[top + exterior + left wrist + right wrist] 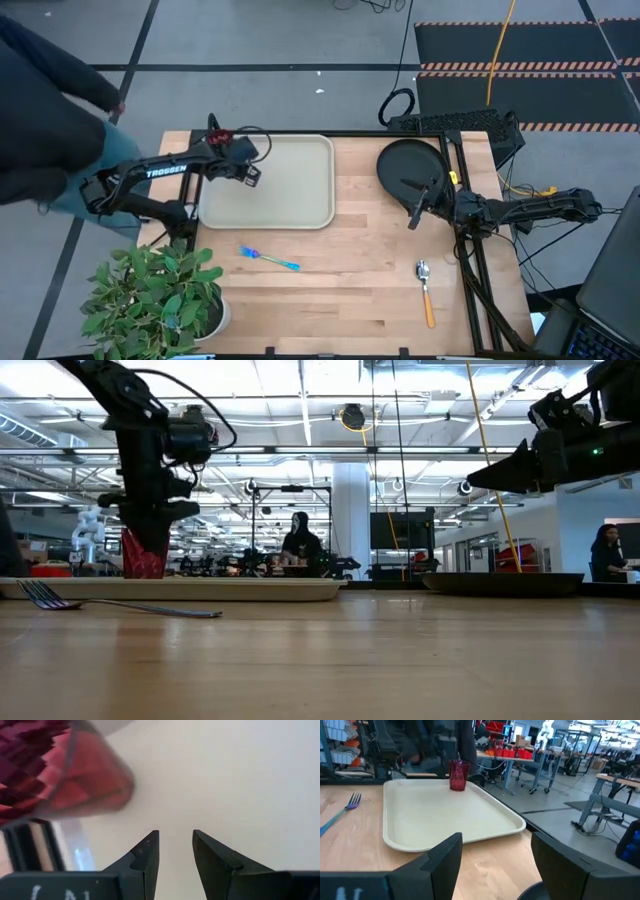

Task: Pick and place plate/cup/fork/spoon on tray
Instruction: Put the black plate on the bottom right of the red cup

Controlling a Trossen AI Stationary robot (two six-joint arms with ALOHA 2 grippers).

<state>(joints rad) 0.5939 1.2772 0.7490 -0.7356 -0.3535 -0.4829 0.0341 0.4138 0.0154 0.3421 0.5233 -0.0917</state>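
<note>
- Cup [458, 775] stands upright at the tray's [300, 200] far left corner; the left gripper [250, 172] hovers just beside it, fingers [148, 857] slightly apart and empty.
- Fork [268, 259] lies on the worktop [350, 290] near the tray's front edge.
- Plate [405, 165] rests right of the tray; the right gripper [418, 212] hangs over its near rim, fingers [445, 857] wide apart.
- Spoon [426, 292] lies toward the near right.
</note>
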